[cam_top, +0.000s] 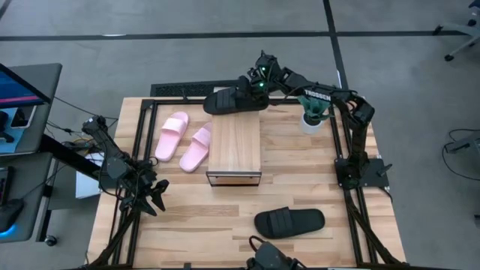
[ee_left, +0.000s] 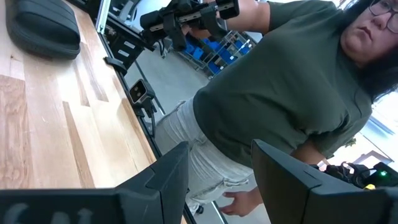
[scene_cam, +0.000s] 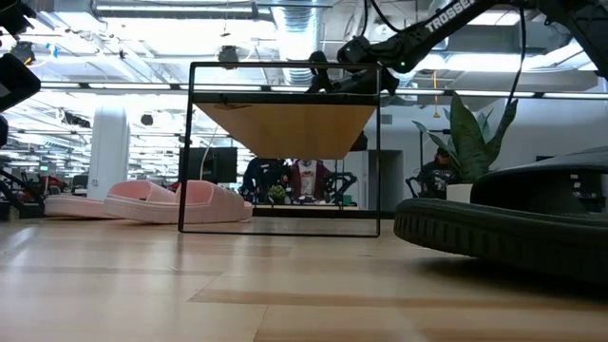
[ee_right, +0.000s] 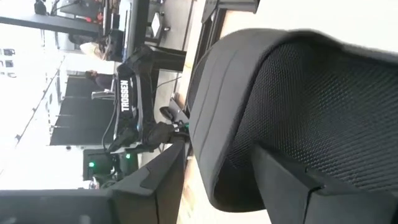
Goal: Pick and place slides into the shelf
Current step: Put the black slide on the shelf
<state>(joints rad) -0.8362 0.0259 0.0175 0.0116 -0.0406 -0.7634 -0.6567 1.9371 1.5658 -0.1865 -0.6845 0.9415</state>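
Shelf: a low rack with light wood plank top and dark metal frame (cam_top: pixel 235 146) is seen at the centre of the wooden counter (cam_top: pixel 180 217).
Right gripper (cam_top: pixel 255 88): placed at 12 o'clock from the shelf, over a matte black slide (cam_top: pixel 234 100) lying at the shelf's far end; fingers (ee_right: pixel 155 180) spread astride the strap.
Second black slide (cam_top: pixel 289 221): laid at 5 o'clock.
Pale pink slides (cam_top: pixel 185 141): laid side by side at 9 o'clock, just beside the shelf.
Left gripper (cam_top: pixel 155 195): held at 8 o'clock, fingers spread, nothing held.
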